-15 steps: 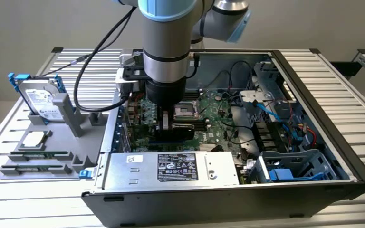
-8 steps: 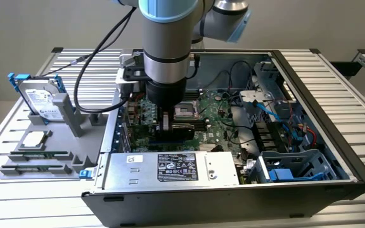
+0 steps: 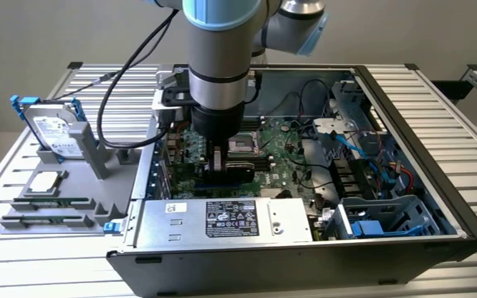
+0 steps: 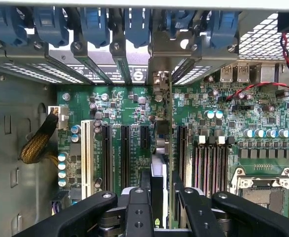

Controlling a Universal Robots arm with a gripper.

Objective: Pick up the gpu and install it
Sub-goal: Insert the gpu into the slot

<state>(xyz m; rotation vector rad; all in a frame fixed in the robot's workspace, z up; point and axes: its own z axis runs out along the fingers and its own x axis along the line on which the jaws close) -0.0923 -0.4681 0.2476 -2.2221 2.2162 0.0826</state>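
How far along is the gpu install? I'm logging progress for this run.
Pickup looks done: the tool is clamped on the gpu, holding it edge-on. In hand: the card stands over the expansion slots of the motherboard, with its silver bracket at the rear openings. Left: whether it is fully seated cannot be told, and the tool has not let go.

A desk (image 3: 437, 112) of ribbed silver aluminium slats carries everything. An open black computer case (image 3: 305, 267) sits directly on it, filling the centre and the 3 o'clock side. At 9 o'clock, touching the case, stands a grey parts holder (image 3: 97, 186) with a blue-framed hard drive (image 3: 52, 133) upright in it.
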